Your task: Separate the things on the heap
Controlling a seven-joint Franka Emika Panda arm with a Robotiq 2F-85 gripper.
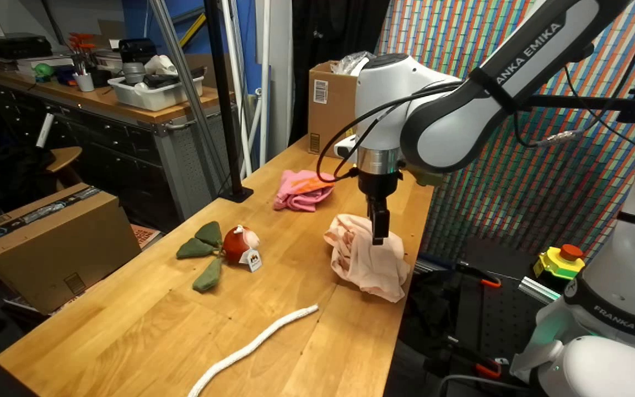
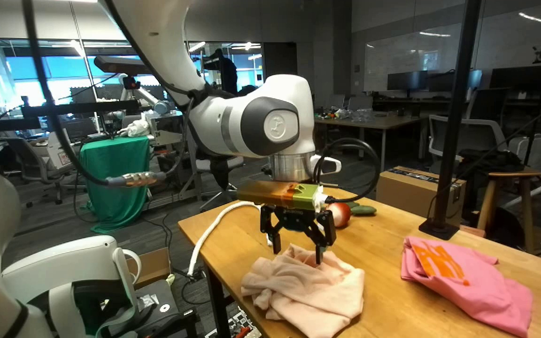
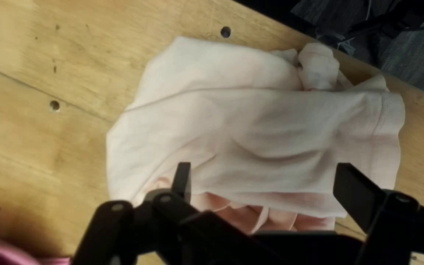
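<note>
Right of centre in an exterior view, a peach cloth (image 1: pixel 370 270) lies rumpled on the wooden table (image 1: pixel 141 336), close to its right edge, with the gripper (image 1: pixel 379 241) pointing down over it. Well apart, up and to the left, lies a pink cloth (image 1: pixel 301 193) printed in orange. Left of centre a round red toy (image 1: pixel 235 245) wears a white tag (image 1: pixel 253 260), with green leaves (image 1: pixel 195 248) beside it, and a white rope (image 1: pixel 251 344) curves along the bottom.

Mid-frame in an exterior view, the fingers (image 2: pixel 275 242) stand spread, released, their tips seen against the top of the peach cloth at lower centre; I cannot tell whether they touch it. The pink cloth lies at lower right, near the foot of a black post (image 2: pixel 457 108).

Across the middle of the wrist view the peach cloth spreads, a bunched end at its upper right. At the bottom the fingers stand wide apart, darker folds showing between them. A corner of the pink cloth shows at lower left.
</note>
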